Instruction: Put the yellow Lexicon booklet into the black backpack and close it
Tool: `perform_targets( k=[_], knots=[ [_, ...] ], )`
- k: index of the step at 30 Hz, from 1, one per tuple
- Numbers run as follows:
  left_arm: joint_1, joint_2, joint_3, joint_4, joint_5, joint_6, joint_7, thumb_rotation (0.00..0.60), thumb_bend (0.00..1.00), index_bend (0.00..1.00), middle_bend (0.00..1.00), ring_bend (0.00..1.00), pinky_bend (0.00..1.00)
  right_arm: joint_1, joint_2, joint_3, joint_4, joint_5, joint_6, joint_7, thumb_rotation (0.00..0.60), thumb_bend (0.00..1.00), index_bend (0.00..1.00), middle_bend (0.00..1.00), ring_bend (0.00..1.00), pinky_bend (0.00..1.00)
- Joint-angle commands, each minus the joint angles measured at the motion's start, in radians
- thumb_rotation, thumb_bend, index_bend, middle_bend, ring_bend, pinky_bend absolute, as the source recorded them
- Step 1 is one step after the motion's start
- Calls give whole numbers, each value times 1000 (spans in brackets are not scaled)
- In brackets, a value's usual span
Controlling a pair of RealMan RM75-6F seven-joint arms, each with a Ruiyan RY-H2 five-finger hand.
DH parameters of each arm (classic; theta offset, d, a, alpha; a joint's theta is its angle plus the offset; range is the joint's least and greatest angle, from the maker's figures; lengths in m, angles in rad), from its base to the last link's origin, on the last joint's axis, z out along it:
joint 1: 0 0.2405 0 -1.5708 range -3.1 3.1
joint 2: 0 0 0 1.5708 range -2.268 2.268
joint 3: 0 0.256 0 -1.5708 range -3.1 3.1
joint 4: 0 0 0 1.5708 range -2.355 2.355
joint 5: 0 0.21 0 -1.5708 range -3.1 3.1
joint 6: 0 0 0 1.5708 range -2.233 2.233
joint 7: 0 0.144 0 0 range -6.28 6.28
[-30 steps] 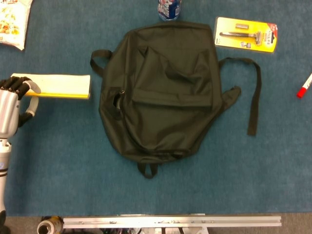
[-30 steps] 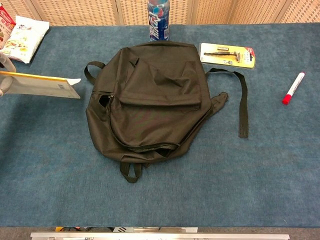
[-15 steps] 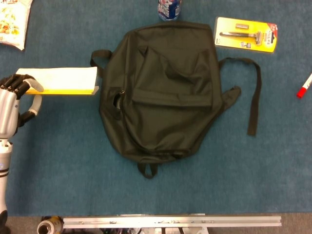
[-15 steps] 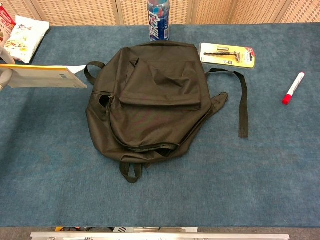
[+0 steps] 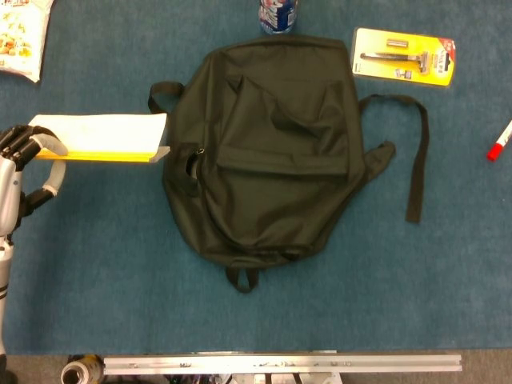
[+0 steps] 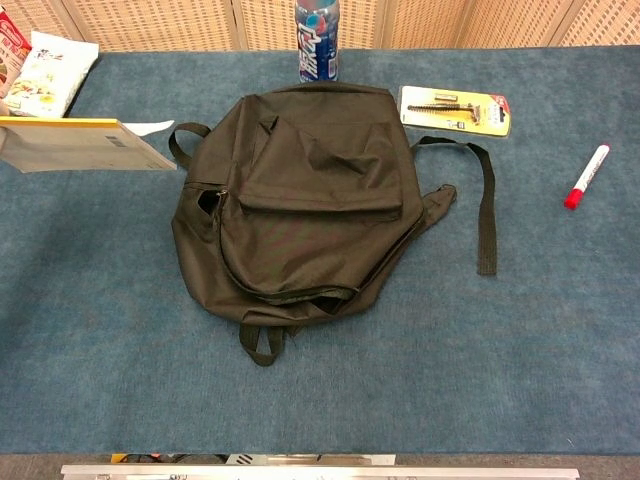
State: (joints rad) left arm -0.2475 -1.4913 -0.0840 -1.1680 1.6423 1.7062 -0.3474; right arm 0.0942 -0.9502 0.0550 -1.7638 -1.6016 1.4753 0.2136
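Note:
The black backpack lies flat in the middle of the blue table, its flap down and its straps spread to the right. My left hand grips the left end of the yellow Lexicon booklet at the far left and holds it lifted above the table. The booklet's right end almost reaches the backpack's left edge. In the chest view the hand itself is out of the frame. My right hand shows in neither view.
A blue drink bottle stands behind the backpack. A yellow razor pack lies at the back right, a red-capped marker at the far right, a snack bag at the back left.
My left hand has raised the booklet and carried it to the right, towards the backpack; its white face now shows more from above. The backpack has not moved.

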Motion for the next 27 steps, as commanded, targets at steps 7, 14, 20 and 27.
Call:
perform_targets(
  k=[7, 14, 20, 27],
  knots=[
    [9, 25, 13, -34, 23, 15, 13, 600, 364, 533, 490, 417, 540, 75, 17, -5, -98, -35, -108, -72, 600, 227, 293, 387, 270, 453],
    [17, 41, 24, -58, 46, 35, 26, 600, 364, 534, 490, 417, 540, 192, -10, 12, -199, -8, -288, -190, 600, 188, 293, 387, 270, 453],
    [28, 48, 33, -63, 48, 38, 29, 600, 364, 535, 490, 417, 540, 303, -109, 26, -268, 58, -458, -350, 600, 121, 293, 383, 270, 453],
    [41, 57, 38, -60, 49, 48, 23, 600, 364, 535, 491, 417, 540, 398, -284, 44, -272, 197, -559, -539, 600, 49, 293, 379, 270, 453]
  ],
)
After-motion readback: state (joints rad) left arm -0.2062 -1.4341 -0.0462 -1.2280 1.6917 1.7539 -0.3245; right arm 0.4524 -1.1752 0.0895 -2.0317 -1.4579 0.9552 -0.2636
